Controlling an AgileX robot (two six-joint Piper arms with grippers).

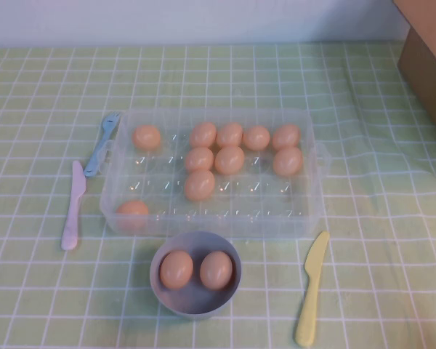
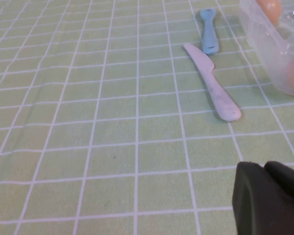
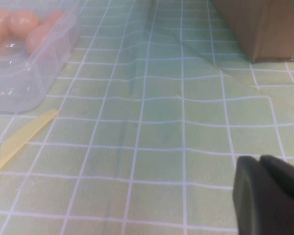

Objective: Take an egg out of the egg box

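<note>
On the green checked cloth [image 1: 392, 240] the egg box [image 1: 305, 218] sits in the middle with its lid off, so the cups lie open from above. Ten eggs rest in it: most crowd the far right rows, one [image 1: 199, 185] sits alone nearer the middle front, one lies at the far left and one in the near-left corner. Just in front of the box a grey bowl [image 1: 195, 305] already holds two eggs, which suggests it is where lifted eggs go; it touches or nearly touches the box's front wall, a short carry. A pink knife [image 1: 73, 207] and a blue fork [image 1: 102, 145] lie left of the box, a yellow knife [image 1: 310, 287] to its right front, all clear of the path between box and bowl. A brown carton [image 1: 429, 58] stands at the far right edge. Neither arm shows from above, so both seem parked low at the sides. The left gripper [image 2: 272, 200] hangs over bare cloth well left of the box, fingers closed and holding nothing. The right gripper [image 3: 269, 196] hangs over cloth right of the box, near the yellow knife; its fingers look pressed together and empty. Either arm would need to open before reaching down.
</note>
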